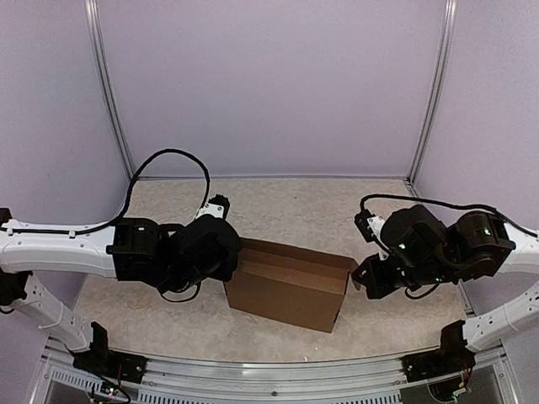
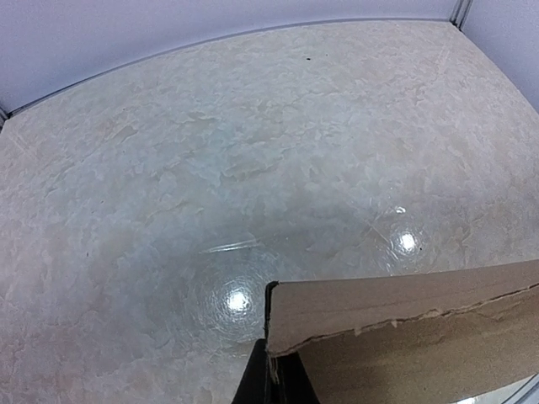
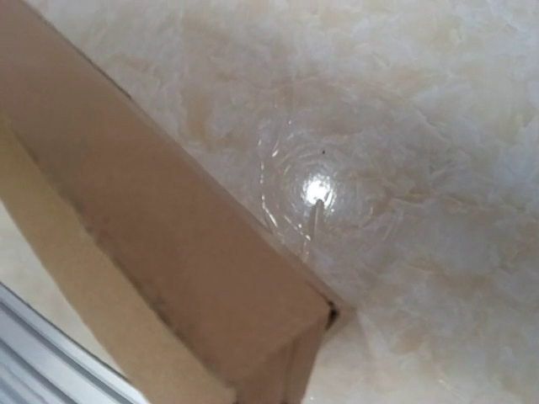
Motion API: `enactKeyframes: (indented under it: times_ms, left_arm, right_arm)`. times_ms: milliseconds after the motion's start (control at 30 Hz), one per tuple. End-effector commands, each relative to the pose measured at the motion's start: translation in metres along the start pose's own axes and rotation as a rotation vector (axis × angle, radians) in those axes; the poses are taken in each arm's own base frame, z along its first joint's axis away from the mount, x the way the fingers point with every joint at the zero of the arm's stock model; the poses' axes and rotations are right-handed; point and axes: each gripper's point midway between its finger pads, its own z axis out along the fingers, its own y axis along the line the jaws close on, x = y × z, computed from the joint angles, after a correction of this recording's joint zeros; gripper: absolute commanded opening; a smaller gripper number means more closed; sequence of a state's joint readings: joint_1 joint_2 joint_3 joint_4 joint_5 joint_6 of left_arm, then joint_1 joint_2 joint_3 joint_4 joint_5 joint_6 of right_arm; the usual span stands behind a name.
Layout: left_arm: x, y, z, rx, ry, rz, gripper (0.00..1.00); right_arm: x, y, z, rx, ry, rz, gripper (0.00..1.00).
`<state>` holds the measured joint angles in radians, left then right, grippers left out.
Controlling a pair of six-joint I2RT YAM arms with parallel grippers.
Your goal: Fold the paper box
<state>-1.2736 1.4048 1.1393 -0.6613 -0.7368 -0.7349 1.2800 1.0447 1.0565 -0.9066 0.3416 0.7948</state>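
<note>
The paper box is plain brown cardboard, standing as an open-topped box in the middle of the table, long side across the view. My left gripper is at the box's left end. In the left wrist view its dark fingers are closed on the box's end wall, with the cardboard edge between them. My right gripper is against the box's right end. The right wrist view shows the box's corner and wall, blurred, with no fingers visible.
The marbled beige table is enclosed by purple walls with metal posts at the back corners. An aluminium rail runs along the near edge, between the arm bases.
</note>
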Motion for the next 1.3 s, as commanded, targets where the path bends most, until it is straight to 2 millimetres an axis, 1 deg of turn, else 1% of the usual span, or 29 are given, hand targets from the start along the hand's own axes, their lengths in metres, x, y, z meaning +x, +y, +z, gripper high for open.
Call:
enactKeyframes:
  times_ms: [0,133,300,533,767,967,1267]
  left_arm:
    - [0.035,-0.018,0.005,0.026,0.106,0.068,0.00]
    - [0.039,-0.024,0.005,0.032,0.109,0.078,0.00]
    - [0.042,-0.028,0.005,0.036,0.104,0.079,0.00]
    - [0.043,-0.033,0.003,0.042,0.090,0.084,0.00]
    - [0.044,-0.037,0.003,0.043,0.085,0.104,0.00]
    - [0.048,-0.043,0.006,0.049,0.088,0.140,0.00]
    - [0.058,-0.055,0.012,0.082,0.112,0.181,0.00]
  right_arm:
    - [-0.033,0.021,-0.013,-0.122,-0.153,0.171,0.00]
    - [-0.040,0.016,-0.017,-0.122,-0.205,0.255,0.00]
    - [-0.051,0.010,-0.027,-0.148,-0.283,0.363,0.00]
    - [-0.054,-0.005,-0.033,-0.160,-0.358,0.486,0.00]
    - [-0.049,-0.011,-0.028,-0.174,-0.380,0.559,0.00]
    - [-0.042,-0.026,-0.031,-0.157,-0.405,0.605,0.00]
    - [-0.024,-0.047,-0.030,-0.142,-0.412,0.664,0.00]
